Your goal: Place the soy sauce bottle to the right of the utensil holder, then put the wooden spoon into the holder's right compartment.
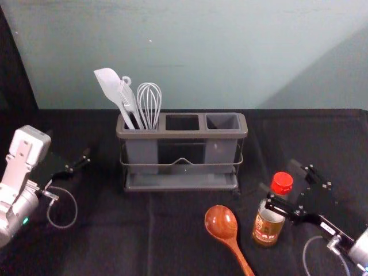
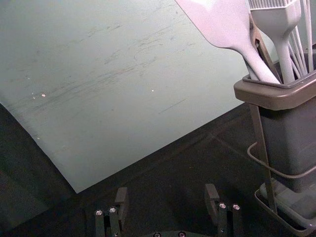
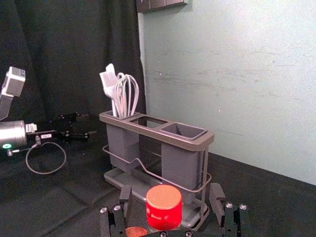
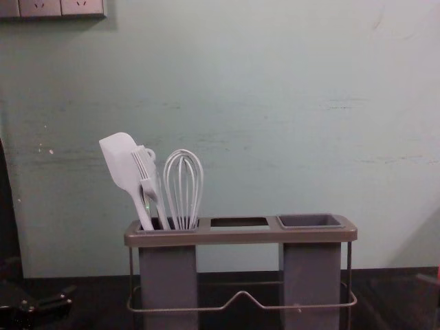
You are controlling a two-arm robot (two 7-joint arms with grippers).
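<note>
The soy sauce bottle stands upright, red cap up, right of the wooden spoon, which lies bowl toward the utensil holder. My right gripper is open around the bottle's upper part; in the right wrist view the cap sits between the spread fingers of the right gripper, with gaps on both sides. The holder's right compartment is empty; its left one holds a spatula, brush and whisk. My left gripper is parked at the left; in its wrist view the left gripper stands open.
A pale wall rises behind the holder. The black-covered table extends on both sides of the holder. The spoon's handle runs toward the front edge, close to the bottle's left side. A wall socket panel is high at the left.
</note>
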